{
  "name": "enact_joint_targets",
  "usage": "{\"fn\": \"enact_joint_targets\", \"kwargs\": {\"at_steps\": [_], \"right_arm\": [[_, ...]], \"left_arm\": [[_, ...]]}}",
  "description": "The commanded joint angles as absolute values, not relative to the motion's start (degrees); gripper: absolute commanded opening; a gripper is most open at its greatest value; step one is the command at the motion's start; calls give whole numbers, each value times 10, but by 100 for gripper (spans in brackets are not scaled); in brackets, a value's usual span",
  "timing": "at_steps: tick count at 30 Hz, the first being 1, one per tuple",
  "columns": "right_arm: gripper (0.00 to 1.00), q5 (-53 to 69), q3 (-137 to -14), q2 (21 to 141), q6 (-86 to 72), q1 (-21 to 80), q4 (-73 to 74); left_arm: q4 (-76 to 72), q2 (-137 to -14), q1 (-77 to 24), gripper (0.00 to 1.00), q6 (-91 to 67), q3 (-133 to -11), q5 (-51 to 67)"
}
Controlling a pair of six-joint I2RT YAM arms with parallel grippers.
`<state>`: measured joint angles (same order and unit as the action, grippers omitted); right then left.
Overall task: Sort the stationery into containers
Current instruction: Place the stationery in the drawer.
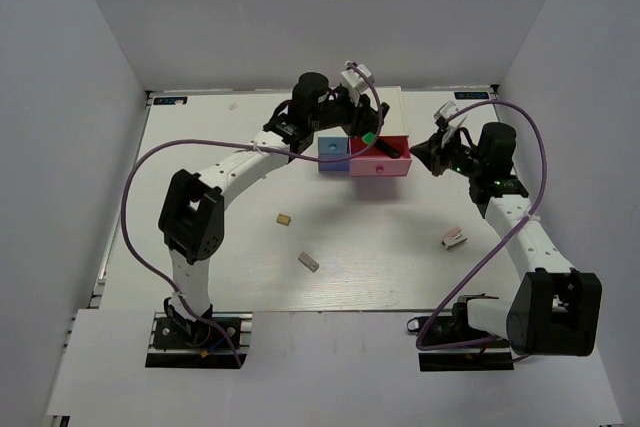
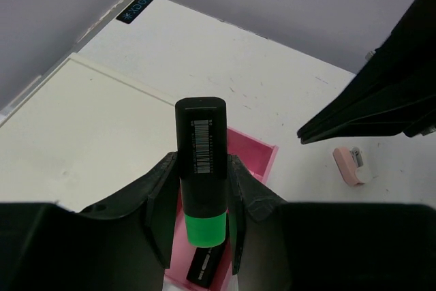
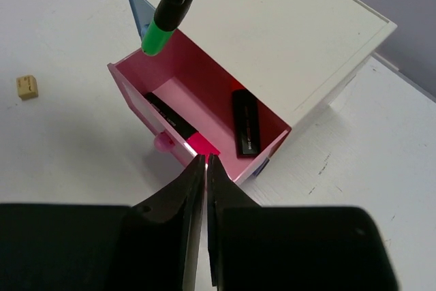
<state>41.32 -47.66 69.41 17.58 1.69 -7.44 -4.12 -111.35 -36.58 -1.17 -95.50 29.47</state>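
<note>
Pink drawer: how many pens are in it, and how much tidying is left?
Done: two markers lie in the pink drawer. In hand: the left gripper holds a green-capped marker over it. Left: two tan erasers and a pinkish eraser sit on the table.

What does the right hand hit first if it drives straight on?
The pink drawer. The shut right hand points at the drawer's near side wall, next to the pink-capped marker lying inside. The gap looks small, but depth is hard to judge from these views.
</note>
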Motion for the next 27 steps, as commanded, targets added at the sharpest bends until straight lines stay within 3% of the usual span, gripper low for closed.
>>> {"fn": "enact_joint_targets", "kwargs": {"at_steps": [1,2,5,8,12,14,18,22,27], "right_arm": [[12,431,-471,679,166,9,-87],[22,433,-470,681,167,9,-87],[34,448,-468,683,171,8,-83],[35,461,-470,686,178,6,-79],[35,486,-475,693,200,8,-64],[34,497,-475,697,213,7,-56],[27,513,-483,702,251,7,-20],[19,538,-490,712,307,8,27],[17,564,-514,744,390,12,121]], "left_arm": [[-35,-1100,-381,26,28,-965,292],[-35,-1100,-381,30,28,-960,286],[-35,-1100,-388,43,33,-953,260],[-35,-1094,-393,51,39,-953,247],[-30,-1094,-393,55,44,-958,235],[-30,-1094,-393,61,44,-958,229],[-39,-1079,-393,63,37,-944,213],[-45,-1044,-393,61,17,-914,196],[-54,-964,-388,56,-33,-818,171]]}}
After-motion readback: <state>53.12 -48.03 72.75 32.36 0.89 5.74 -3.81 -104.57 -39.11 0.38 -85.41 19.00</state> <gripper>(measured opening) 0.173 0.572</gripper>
